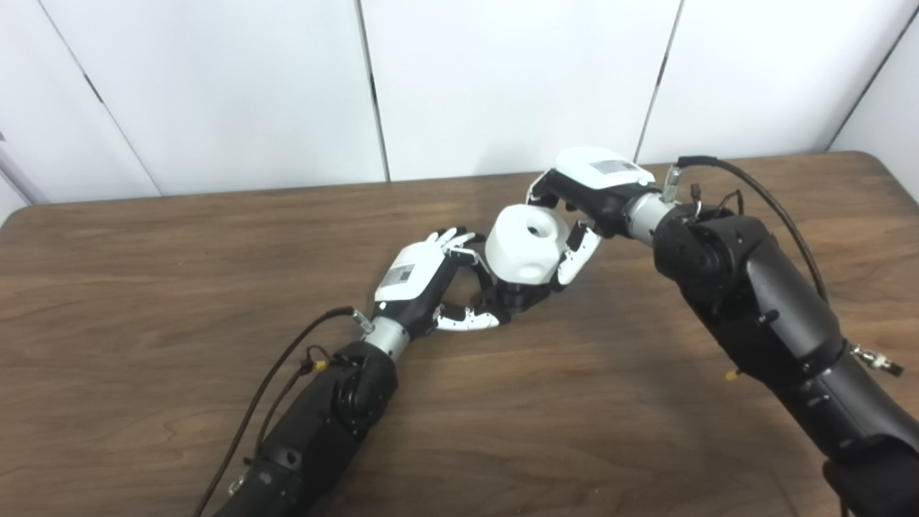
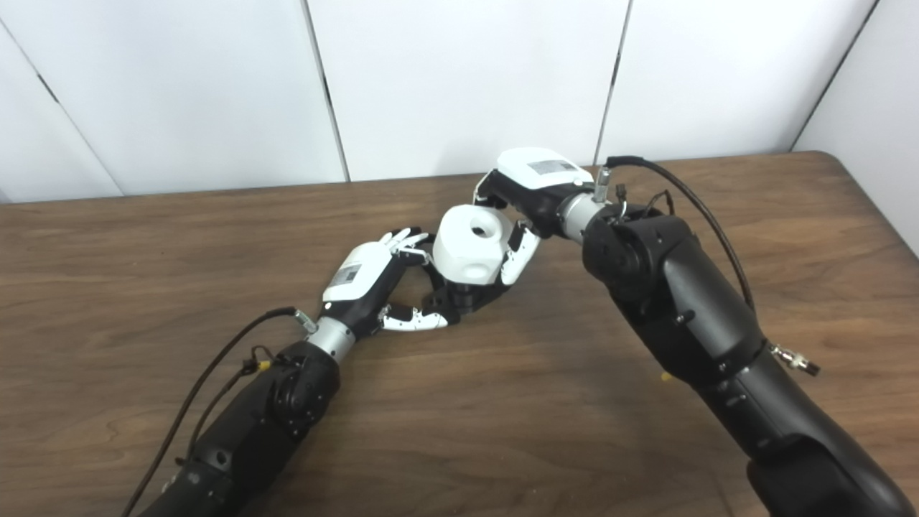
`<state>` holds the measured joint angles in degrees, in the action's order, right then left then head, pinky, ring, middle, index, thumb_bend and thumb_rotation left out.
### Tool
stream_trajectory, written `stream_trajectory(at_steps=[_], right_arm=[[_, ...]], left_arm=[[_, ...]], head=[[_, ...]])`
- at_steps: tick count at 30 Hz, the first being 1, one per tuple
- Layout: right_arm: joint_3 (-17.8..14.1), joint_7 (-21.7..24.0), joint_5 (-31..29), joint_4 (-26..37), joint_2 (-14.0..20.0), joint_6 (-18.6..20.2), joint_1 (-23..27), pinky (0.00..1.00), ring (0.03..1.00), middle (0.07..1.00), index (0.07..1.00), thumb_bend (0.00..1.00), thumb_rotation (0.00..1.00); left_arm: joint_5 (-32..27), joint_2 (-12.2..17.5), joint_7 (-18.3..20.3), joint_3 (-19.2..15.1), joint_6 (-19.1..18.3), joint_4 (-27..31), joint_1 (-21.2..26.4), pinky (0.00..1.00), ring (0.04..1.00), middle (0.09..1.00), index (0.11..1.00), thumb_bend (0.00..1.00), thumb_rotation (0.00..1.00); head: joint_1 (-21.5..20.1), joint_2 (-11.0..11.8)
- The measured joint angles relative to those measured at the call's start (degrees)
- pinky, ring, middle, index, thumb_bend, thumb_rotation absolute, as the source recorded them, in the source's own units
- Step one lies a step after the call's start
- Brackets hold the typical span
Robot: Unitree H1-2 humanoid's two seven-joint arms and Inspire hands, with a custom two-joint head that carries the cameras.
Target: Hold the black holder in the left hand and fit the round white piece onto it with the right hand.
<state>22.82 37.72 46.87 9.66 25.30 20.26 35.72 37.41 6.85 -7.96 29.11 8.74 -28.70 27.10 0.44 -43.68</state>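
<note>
White piece (image 1: pixel 523 250) atop black holder (image 1: pixel 514 296), both hands gripping

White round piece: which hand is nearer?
Right. The right hand wraps the white piece from behind; the left hand sits lower left, at the black holder beneath.

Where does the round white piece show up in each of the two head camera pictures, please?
Left eye view: round white piece sits just right of centre, between both hands.
Right eye view: it sits at about centre, very slightly right.
Shared landmark: the right hand is closed on it from the upper right in both.
</note>
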Motion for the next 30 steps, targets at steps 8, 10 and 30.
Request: stream_trajectory(at_steps=[8,10,30], right_arm=[[1.3,3.1,0.2,0.6,-0.2,-0.5,1.8,0.64,0.735,0.691,0.479,0.52,0.13],[1.4,3.4,0.5,1.0,-0.2,-0.5,1.8,0.64,0.736,0.693,0.479,0.52,0.13],[0.9,3.2,0.8,1.3,-0.4,-0.7,1.2,0.62,0.734,0.688,0.477,0.52,0.13]], left_arm=[[0.0,-0.1,0.0,0.1,0.0,0.0,0.1,1.0,0.963,0.894,0.477,0.52,0.08],[0.0,-0.1,0.0,0.1,0.0,0.0,0.1,1.0,0.962,0.894,0.477,0.52,0.08],[0.0,0.0,0.0,0.1,0.2,0.1,0.0,1.0,0.96,0.893,0.477,0.52,0.07]], head=[[0.1,-0.3],[0.1,-0.3],[-0.2,-0.2]])
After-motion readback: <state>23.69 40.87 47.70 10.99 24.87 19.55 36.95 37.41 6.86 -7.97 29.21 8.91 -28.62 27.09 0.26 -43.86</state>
